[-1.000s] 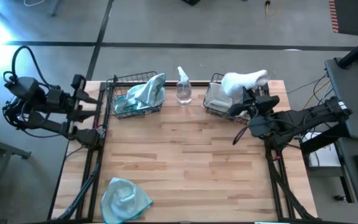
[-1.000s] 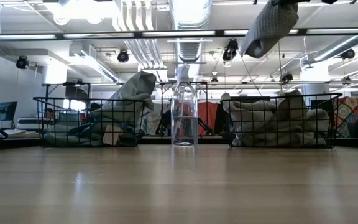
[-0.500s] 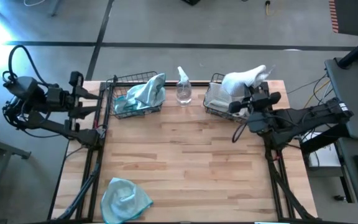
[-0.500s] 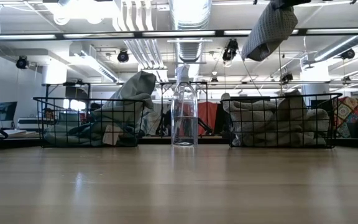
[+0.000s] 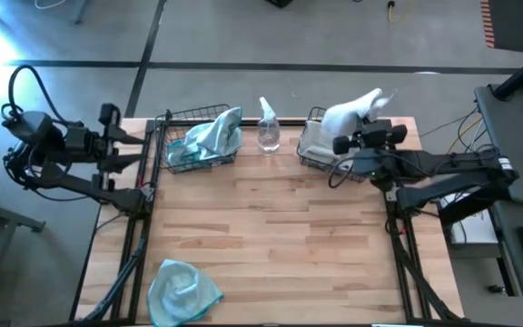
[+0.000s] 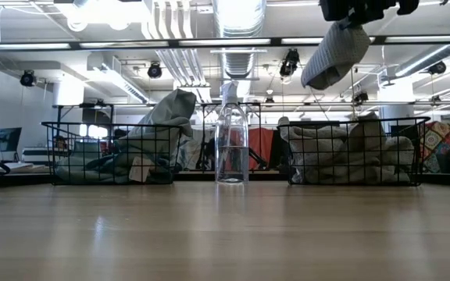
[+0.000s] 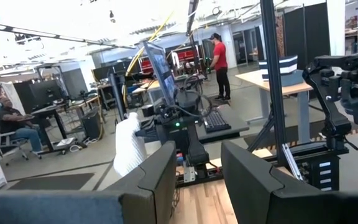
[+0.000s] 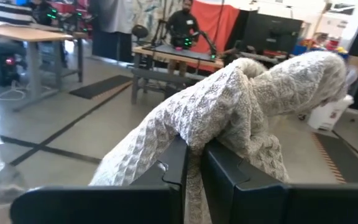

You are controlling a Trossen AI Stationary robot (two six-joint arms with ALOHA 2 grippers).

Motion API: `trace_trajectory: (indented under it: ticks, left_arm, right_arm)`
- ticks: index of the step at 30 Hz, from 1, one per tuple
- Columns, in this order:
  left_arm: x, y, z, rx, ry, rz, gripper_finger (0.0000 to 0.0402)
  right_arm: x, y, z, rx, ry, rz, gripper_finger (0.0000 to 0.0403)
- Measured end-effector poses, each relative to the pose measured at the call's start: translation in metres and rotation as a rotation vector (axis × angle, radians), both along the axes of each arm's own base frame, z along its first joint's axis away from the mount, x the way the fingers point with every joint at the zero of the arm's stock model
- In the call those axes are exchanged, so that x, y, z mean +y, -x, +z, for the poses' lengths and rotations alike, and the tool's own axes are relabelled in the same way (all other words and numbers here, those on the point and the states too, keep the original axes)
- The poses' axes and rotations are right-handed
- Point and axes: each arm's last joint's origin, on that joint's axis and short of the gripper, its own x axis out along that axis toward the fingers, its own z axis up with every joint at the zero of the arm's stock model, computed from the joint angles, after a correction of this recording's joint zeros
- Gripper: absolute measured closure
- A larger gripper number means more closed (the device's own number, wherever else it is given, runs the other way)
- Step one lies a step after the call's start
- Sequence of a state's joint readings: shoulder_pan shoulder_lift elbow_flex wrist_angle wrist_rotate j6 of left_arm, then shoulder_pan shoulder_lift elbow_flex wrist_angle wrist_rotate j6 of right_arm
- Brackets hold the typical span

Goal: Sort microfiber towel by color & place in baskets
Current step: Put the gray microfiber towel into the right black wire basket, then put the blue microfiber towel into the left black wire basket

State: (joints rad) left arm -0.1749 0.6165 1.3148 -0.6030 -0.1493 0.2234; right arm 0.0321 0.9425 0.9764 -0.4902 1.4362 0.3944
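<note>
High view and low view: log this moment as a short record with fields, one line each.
right gripper: shut on a white towel, held high over the right basket
left gripper: open, empty, off the table's left edge
left basket: teal towels inside
right basket: white towels inside
spray bottle: upright between the baskets
loose towel: teal, at the table's near left corner, not yet sorted

A clear spray bottle point(image 5: 268, 128) stands upright on the wooden table point(image 5: 271, 236), near its far edge.
</note>
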Motion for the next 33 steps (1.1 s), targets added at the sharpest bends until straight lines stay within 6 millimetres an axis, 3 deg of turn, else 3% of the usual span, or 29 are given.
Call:
trace_trajectory:
  ticks: [6, 12, 22, 25, 33]
  left_arm:
    - [0.001, 0.005, 0.001, -0.013, 0.007, -0.001, 0.0288]
    - [0.002, 0.009, 0.001, -0.023, 0.027, -0.003, 0.0288]
    - [0.002, 0.011, 0.001, -0.030, 0.028, -0.003, 0.0288]
    - [0.002, 0.011, 0.001, -0.030, 0.028, -0.003, 0.0288]
    - [0.002, 0.011, 0.001, -0.030, 0.029, -0.003, 0.0288]
  right_arm:
    - [-0.011, 0.000, -0.002, 0.019, -0.002, -0.054, 0.0369]
    - [-0.017, 0.002, -0.004, 0.045, -0.005, -0.084, 0.0329]
    - [-0.017, 0.000, -0.006, 0.059, -0.062, 0.005, 0.0291]
    - [-0.016, -0.003, -0.008, 0.046, -0.123, 0.096, 0.0290]
    - [-0.009, -0.018, -0.018, -0.164, -0.478, 0.438, 0.0305]
